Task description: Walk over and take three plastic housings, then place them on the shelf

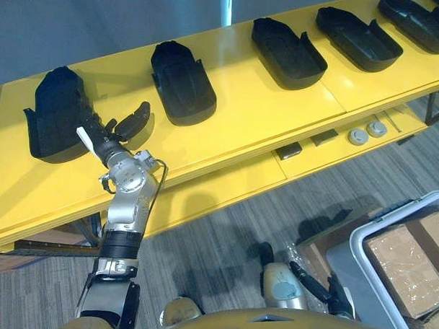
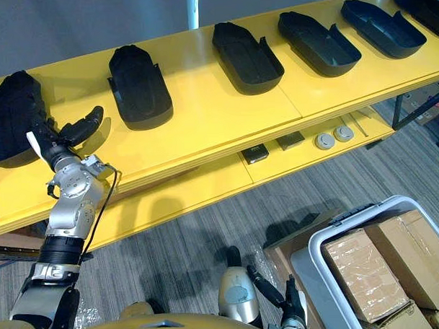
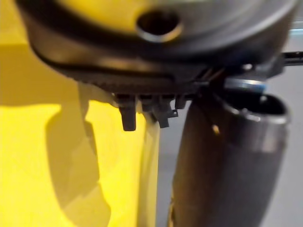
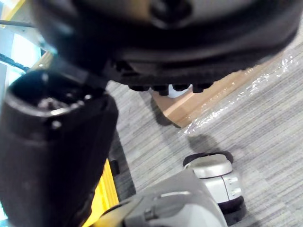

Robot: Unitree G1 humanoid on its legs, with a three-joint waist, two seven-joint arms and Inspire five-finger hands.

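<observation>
Yellow shelf (image 1: 261, 112) spans the head view from 8 to 2 o'clock; six black plastic housings (image 1: 183, 83) sit along it in a row; left hand (image 1: 99, 132) rests against the end housing (image 1: 55, 112) at 9 o'clock, though I cannot tell its grip; right hand (image 1: 317, 282) hangs loose and empty at 5 o'clock.

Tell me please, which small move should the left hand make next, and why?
Probably close the left hand on the near edge of the leftmost black plastic housing. The hand reaches that housing on the yellow tabletop, but its thumb stands apart from it, so nothing seems gripped yet. The right hand hangs low, open.
</observation>
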